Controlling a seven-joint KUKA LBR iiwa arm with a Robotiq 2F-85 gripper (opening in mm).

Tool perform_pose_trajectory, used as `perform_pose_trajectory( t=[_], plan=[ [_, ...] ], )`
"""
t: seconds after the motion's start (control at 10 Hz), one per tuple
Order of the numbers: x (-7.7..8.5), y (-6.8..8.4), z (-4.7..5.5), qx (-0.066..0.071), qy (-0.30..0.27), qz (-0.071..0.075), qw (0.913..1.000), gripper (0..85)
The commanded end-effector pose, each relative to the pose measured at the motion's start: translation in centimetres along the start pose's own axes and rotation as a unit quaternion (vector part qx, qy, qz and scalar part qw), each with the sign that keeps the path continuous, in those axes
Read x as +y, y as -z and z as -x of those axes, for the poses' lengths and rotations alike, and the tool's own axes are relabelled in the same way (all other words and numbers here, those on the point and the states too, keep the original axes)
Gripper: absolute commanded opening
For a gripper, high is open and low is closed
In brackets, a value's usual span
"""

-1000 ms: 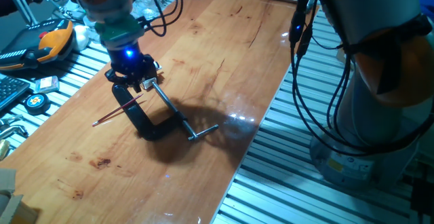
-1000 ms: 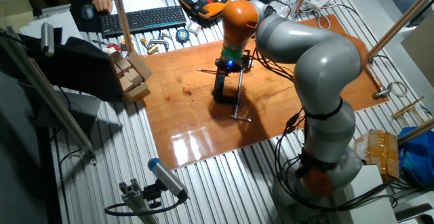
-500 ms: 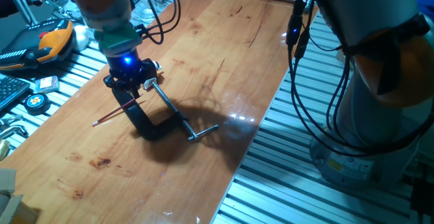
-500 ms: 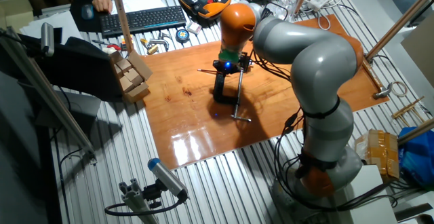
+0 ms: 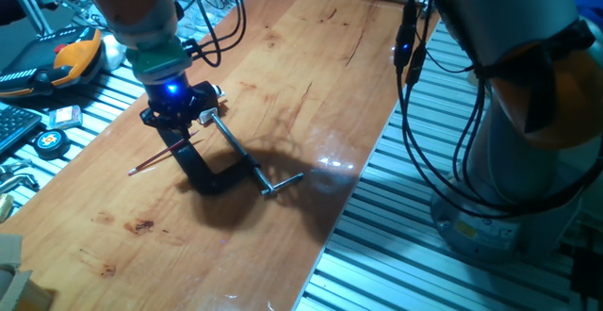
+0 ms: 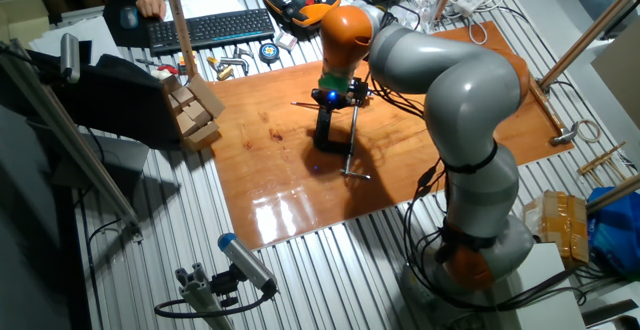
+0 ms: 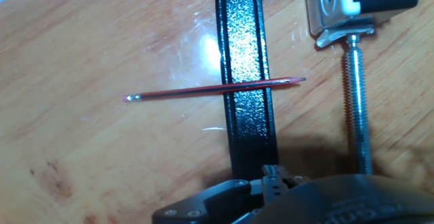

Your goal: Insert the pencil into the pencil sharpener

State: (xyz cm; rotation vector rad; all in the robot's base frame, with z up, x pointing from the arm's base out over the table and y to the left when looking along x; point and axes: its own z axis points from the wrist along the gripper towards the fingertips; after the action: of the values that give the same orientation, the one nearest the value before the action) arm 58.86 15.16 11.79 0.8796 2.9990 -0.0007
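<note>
The pencil (image 7: 213,89) is a thin red-brown stick with a pale tip. It lies flat across the frame of a big black clamp (image 7: 243,81) and rests on it. It also shows in one fixed view (image 5: 162,155) and faintly in the other fixed view (image 6: 305,104). The pencil sharpener (image 7: 333,5), a small white and silver block with a black end, sits at the top of the clamp's screw rod (image 7: 356,108). My gripper (image 5: 172,121) hovers just above the clamp's upper end and the pencil. It holds nothing that I can see. Its fingers show at the bottom edge of the hand view.
The clamp (image 5: 209,165) lies on a wooden table (image 5: 311,75) with its handle bar pointing to the right edge. Tools, a keyboard and a tape measure (image 5: 49,141) lie on the metal slats to the left. Cables (image 5: 415,85) hang at the right.
My gripper has shifted a little to the left over the clamp's upper end. The pencil, clamp and sharpener have not moved.
</note>
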Motion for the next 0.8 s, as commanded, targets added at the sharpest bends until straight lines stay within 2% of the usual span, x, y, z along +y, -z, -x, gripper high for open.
perform_pose_trajectory(
  t=[0.0, 0.2, 0.5, 0.6, 0.7],
  plan=[
    [0.19, 0.09, 0.18, 0.000, -0.002, -0.002, 1.0000, 0.0],
    [0.14, -0.12, 0.52, 0.003, 0.001, 0.001, 1.0000, 0.0],
    [0.11, -0.34, 0.51, 0.008, 0.009, 0.010, 0.9999, 0.0],
    [0.11, -0.34, 0.51, 0.008, 0.008, 0.004, 0.9999, 0.0],
    [0.11, -0.34, 0.51, 0.019, 0.000, 0.004, 0.9998, 0.0]
  ],
)
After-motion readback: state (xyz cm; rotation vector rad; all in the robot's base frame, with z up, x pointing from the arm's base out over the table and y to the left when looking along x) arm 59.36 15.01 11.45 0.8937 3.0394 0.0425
